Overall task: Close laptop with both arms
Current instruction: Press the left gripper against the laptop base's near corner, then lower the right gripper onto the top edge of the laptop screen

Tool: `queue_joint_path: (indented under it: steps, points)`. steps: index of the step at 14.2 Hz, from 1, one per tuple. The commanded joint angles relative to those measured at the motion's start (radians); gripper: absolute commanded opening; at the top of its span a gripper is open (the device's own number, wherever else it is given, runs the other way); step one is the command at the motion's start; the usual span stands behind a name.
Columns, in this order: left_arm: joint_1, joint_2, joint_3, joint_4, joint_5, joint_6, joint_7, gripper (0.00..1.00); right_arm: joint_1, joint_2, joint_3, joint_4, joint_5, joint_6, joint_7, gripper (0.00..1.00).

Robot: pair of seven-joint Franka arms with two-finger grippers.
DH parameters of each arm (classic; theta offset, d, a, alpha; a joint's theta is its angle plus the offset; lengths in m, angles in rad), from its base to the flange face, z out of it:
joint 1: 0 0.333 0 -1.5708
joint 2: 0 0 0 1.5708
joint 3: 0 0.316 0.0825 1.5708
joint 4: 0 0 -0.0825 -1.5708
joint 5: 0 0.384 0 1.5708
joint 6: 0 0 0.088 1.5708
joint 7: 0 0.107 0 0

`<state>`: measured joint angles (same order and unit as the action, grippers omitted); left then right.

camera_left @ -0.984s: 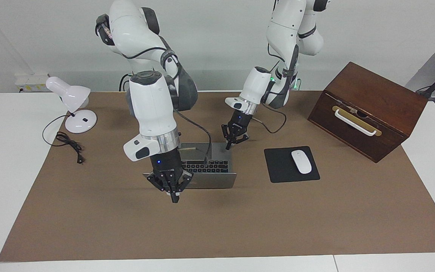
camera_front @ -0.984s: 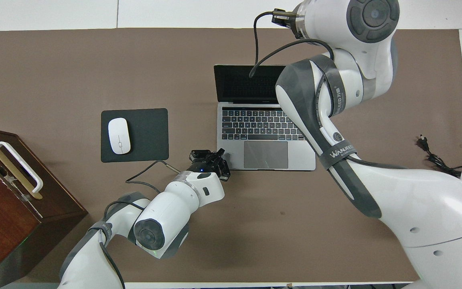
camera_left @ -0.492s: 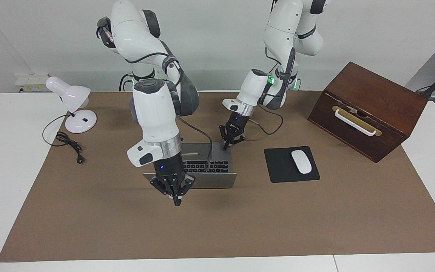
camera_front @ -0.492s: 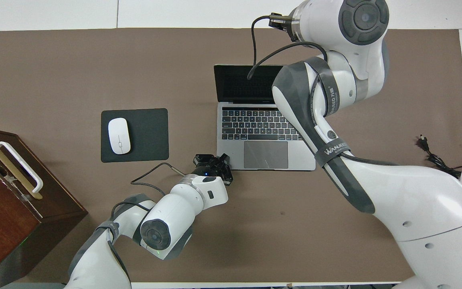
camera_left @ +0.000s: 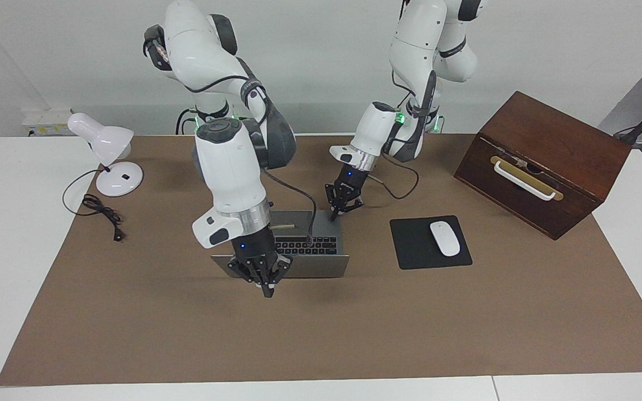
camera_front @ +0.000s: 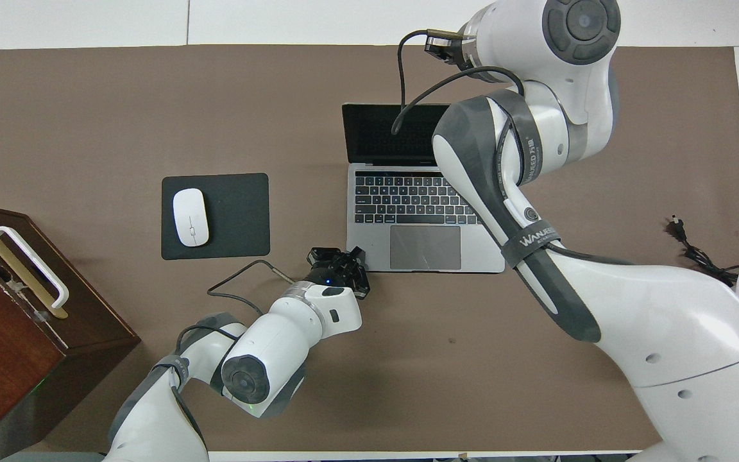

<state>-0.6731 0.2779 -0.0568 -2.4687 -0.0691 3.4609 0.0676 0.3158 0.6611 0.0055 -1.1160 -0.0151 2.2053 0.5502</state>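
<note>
Mouse (camera_left: 444,238) on pad (camera_left: 410,245) – wood box (camera_left: 544,161), lamp (camera_left: 106,153) w/ cord (camera_left: 101,210).

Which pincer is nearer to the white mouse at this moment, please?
The left. The left pincer is over the laptop's corner beside the mouse pad bearing the mouse; the right pincer hangs by the laptop's screen.

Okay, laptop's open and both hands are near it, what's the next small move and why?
Probably bring the right hand against the back of the open lid and push it toward the keyboard. That shut hand hangs by the lid's upper edge, while the shut left hand sits at the base's near corner, seemingly steadying the laptop.
</note>
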Motion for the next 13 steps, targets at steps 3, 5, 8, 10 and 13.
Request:
queue_joint_path:
  steps: [3,5,8,10,13]
  points:
    - [-0.008,0.007,0.015,-0.047,-0.006,0.015,0.031,0.0,-0.017,-0.017,0.027,-0.051,0.073,-0.055,0.002,0.0]
    - [-0.006,0.007,0.015,-0.055,-0.006,0.017,0.046,0.0,-0.018,-0.015,0.027,-0.065,0.109,-0.07,0.002,0.0]
    - [-0.003,0.013,0.015,-0.065,-0.006,0.017,0.055,0.0,-0.015,-0.017,0.028,-0.077,0.11,-0.09,0.002,0.0]
    - [-0.003,0.018,0.015,-0.065,-0.006,0.017,0.057,0.0,-0.018,-0.015,0.031,-0.08,0.121,-0.108,0.0,0.0]
    - [-0.003,0.02,0.015,-0.067,-0.006,0.015,0.073,0.0,-0.029,-0.008,0.033,-0.08,0.194,-0.144,-0.004,0.0]
